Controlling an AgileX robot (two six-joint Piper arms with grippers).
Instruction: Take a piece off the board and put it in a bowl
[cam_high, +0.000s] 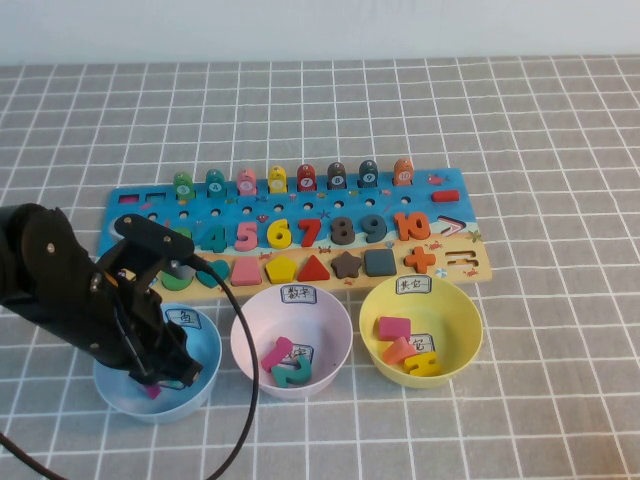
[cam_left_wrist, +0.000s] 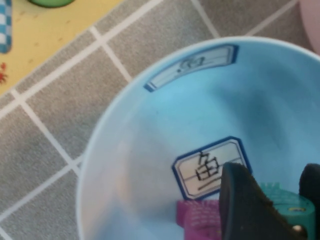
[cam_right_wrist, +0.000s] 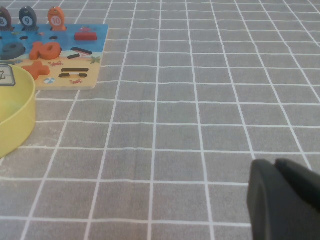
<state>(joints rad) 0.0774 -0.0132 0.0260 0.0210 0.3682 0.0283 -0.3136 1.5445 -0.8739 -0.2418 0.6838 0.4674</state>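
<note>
My left gripper (cam_high: 165, 378) reaches down into the light blue bowl (cam_high: 203, 345), which stands in front of the board's left end. In the left wrist view the gripper (cam_left_wrist: 276, 181) is shut on the teal fish piece (cam_left_wrist: 286, 206), held low inside the bowl (cam_left_wrist: 150, 150) just past its white label (cam_left_wrist: 210, 167). A pink piece (cam_left_wrist: 197, 220) lies on the bowl's bottom beside the fingers; it also shows in the high view (cam_high: 152, 391). The long wooden board (cam_high: 470, 262) lies behind the bowls. My right gripper (cam_right_wrist: 280, 200) is shut and empty, low over the bare cloth right of the board.
A pale pink bowl (cam_high: 245, 330) with a pink and a green piece stands in the middle, and a yellow bowl (cam_high: 470, 312) with several pieces on the right. A row of fish pieces (cam_high: 307, 177) stands along the board's far edge. Grey checked cloth covers the table.
</note>
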